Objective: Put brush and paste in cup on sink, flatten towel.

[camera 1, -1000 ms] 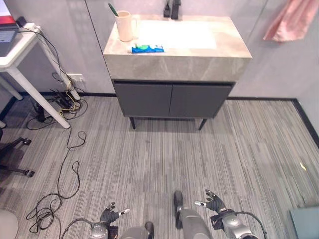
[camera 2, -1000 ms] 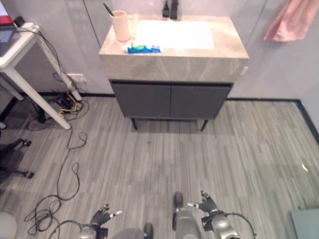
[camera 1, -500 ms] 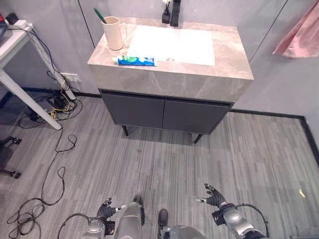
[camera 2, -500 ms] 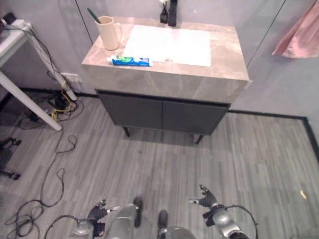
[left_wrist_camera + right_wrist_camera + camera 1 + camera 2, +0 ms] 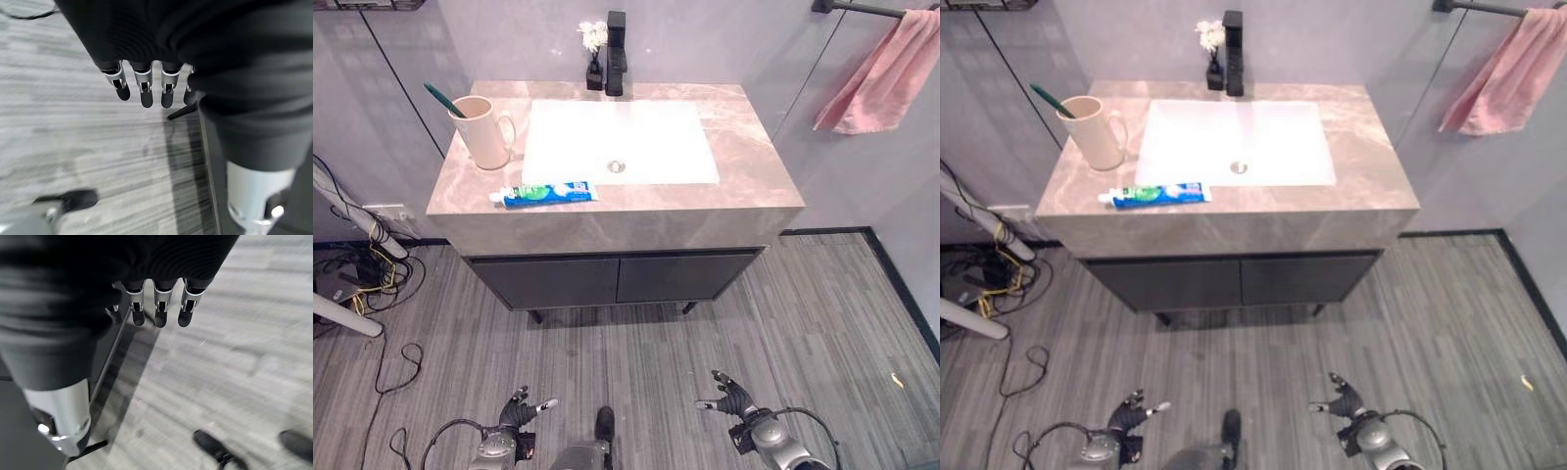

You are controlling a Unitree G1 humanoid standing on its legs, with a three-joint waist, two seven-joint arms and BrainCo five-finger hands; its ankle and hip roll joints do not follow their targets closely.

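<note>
Striped floor [image 5: 783,323] open before sink [image 5: 617,142]; left hand [image 5: 521,411], right hand [image 5: 734,399] relaxed, empty.

Over the last second the whole picture shifted, so the camera moved, not the things. The sink [image 5: 617,142] went from small and off toward the top to large and nearly centred, seen more squarely from above. The white desk at the left slid out past the edge, leaving parts of two legs and the floor cables [image 5: 372,279]. The pink towel [image 5: 881,73] came further in, and its rail [image 5: 862,8] appeared. A small flower vase [image 5: 594,44], possibly cropped before, showed beside the tap [image 5: 616,39].
</note>
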